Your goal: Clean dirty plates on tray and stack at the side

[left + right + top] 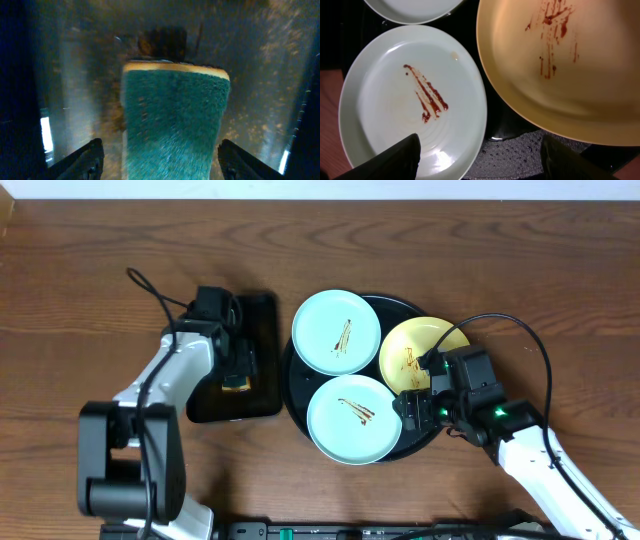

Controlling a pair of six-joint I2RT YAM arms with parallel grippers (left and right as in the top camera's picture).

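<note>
The round black tray (392,306) holds three plates, each with brown sauce streaks: a mint plate (336,332) at the back, a second mint plate (351,418) at the front and a yellow plate (423,352) on the right. My right gripper (420,408) hovers open over the tray's front right. In the right wrist view the front mint plate (410,100) and the yellow plate (560,65) lie ahead of the right gripper (480,150), which holds nothing. My left gripper (161,150) is open and straddles a green sponge (175,125), with a gap on each side.
The sponge (235,383) lies in a smaller rectangular black tray (262,330) to the left of the round one, under my left gripper (236,370). Bare wood-grain tabletop (560,290) surrounds both trays. A black cable (540,350) loops above the right arm.
</note>
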